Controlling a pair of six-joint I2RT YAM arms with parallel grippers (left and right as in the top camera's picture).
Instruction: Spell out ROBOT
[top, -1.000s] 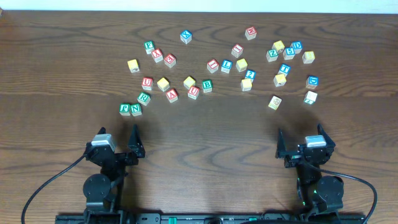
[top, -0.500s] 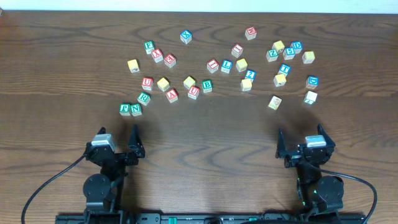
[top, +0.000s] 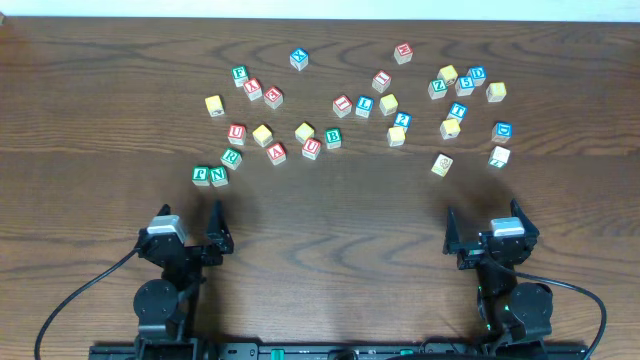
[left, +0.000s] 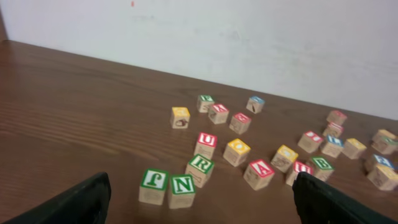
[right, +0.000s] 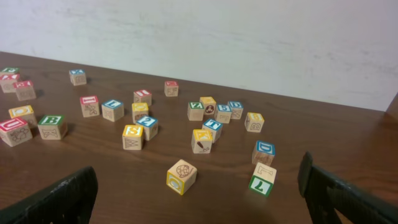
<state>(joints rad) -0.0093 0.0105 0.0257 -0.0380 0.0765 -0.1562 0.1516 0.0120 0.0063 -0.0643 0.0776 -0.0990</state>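
Dark wooden worktop (top: 330, 220), letter blocks (top: 388, 104) scattered far side; left tool (top: 190, 212) and right tool (top: 483, 214) gape wide, empty. R block (top: 231, 157) sits just beside N block (top: 218, 177), so a sloppy grab could knock it

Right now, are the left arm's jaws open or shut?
Open. In the left wrist view the two fingers sit at opposite bottom corners, with letter blocks in view between them and nothing held.

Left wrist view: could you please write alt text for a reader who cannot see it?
Small wooden letter blocks lie scattered on a dark brown wooden table before a white wall; nearest are the green N block and another green block to its left. Two black fingers, spread apart and empty, frame the bottom corners.
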